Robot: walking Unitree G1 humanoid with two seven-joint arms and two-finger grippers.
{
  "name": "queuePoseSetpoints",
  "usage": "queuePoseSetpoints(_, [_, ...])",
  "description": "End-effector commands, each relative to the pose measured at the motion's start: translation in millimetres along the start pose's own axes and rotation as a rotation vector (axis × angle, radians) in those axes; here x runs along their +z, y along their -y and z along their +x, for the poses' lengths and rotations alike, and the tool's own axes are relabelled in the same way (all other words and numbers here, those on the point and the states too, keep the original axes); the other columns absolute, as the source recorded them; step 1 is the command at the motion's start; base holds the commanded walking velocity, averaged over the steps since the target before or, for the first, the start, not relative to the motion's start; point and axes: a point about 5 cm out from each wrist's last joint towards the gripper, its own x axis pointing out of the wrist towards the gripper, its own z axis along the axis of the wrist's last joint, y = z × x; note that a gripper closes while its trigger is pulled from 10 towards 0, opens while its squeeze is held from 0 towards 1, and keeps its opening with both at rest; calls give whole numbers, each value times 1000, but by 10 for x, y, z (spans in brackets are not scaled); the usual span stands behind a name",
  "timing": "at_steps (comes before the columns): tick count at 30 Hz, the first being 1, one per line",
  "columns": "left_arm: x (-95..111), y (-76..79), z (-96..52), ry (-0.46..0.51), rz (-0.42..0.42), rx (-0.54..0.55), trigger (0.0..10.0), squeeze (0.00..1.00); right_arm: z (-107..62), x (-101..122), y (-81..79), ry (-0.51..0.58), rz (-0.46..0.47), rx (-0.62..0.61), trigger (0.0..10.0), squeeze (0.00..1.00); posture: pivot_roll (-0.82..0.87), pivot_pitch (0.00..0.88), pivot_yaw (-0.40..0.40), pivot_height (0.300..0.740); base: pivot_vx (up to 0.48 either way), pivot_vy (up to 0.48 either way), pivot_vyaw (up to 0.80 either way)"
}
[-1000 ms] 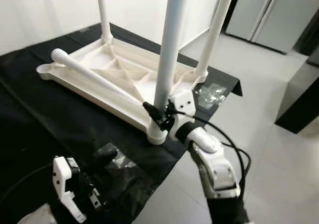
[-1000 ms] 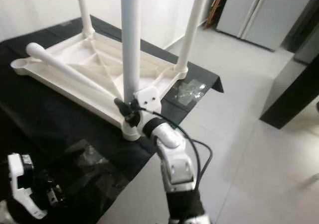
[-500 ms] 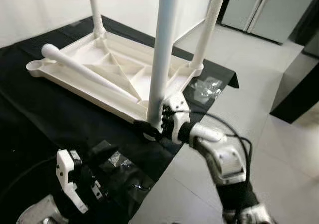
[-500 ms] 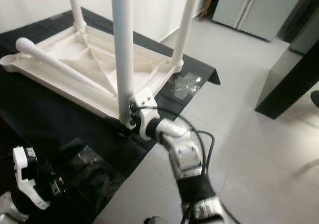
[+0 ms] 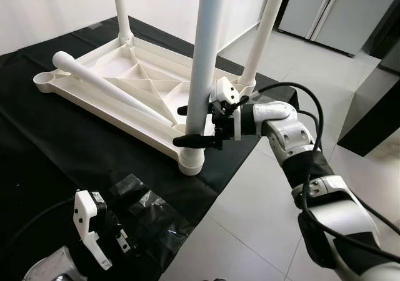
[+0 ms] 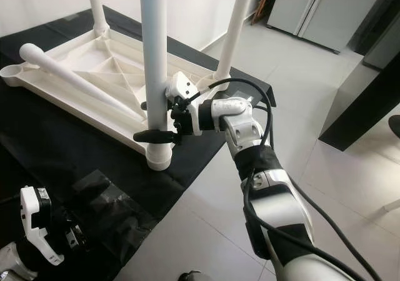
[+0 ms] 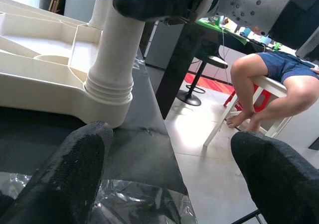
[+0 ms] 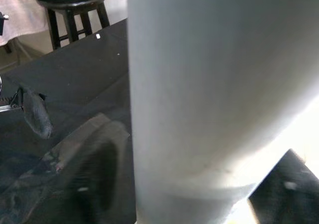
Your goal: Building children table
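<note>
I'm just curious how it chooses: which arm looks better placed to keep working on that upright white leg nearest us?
Probably the right. Its tool has a finger on each side of the near leg, just above the socket. The left tool is low over the black cloth, away from the leg.

White table leg (image 8: pixel 199 94) very close up, upright, with a faint seam ring near its lower end. Behind it, black sheet (image 8: pixel 75 79) with crinkled clear plastic wrap (image 8: pixel 84 154) on it. Dark stool (image 8: pixel 70 5) stands past the sheet's far edge.

Home interior: tiled floor (image 5: pixel 350 62), stool (image 7: pixel 199 79), seated person (image 7: pixel 269 79).
</note>
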Motion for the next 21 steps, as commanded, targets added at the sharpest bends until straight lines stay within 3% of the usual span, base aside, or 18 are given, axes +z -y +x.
queuePoseSetpoints(1, [-30, 37, -5, -12, -6, -3, 10000, 0, -7, 74, 25, 2, -26, 40, 0, 0, -8, 121, -135, 740, 0, 0, 0])
queuePoseSetpoints(13, [-36, 54, -3, -12, -11, -9, 10000, 0, -154, -11, 76, -24, -42, 70, 0, 0, -19, 127, -134, 740, 0, 0, 0])
queuePoseSetpoints(15, [-37, 57, -3, -8, -13, -9, 10000, 0, -166, -245, 39, -72, 4, -119, 0, 0, -26, 127, -153, 740, 0, 0, 0])
queuePoseSetpoints(16, [-36, 54, -10, -7, -13, -8, 10000, 0, -62, -409, 14, -76, 98, -373, 0, 0, -27, 124, -163, 740, 0, 0, 0])
queuePoseSetpoints(18, [-36, 54, -10, -7, -13, -8, 10000, 0, -62, -409, 14, -76, 98, -373, 0, 0, -27, 124, -163, 740, 0, 0, 0])
queuePoseSetpoints(19, [-36, 52, -16, -5, -13, -7, 10000, 0, -20, -522, -15, -90, 168, -556, 0, 0, -27, 124, -163, 740, 0, 0, 0])
queuePoseSetpoints(20, [-36, 52, -16, -5, -13, -7, 10000, 0, -20, -522, -15, -90, 168, -556, 0, 0, -27, 124, -163, 740, 0, 0, 0])
queuePoseSetpoints(21, [-31, 46, -17, -5, -12, -6, 10000, 0, 71, -712, -257, -115, 287, -748, 0, 0, -31, 124, -159, 740, 0, 0, 0])
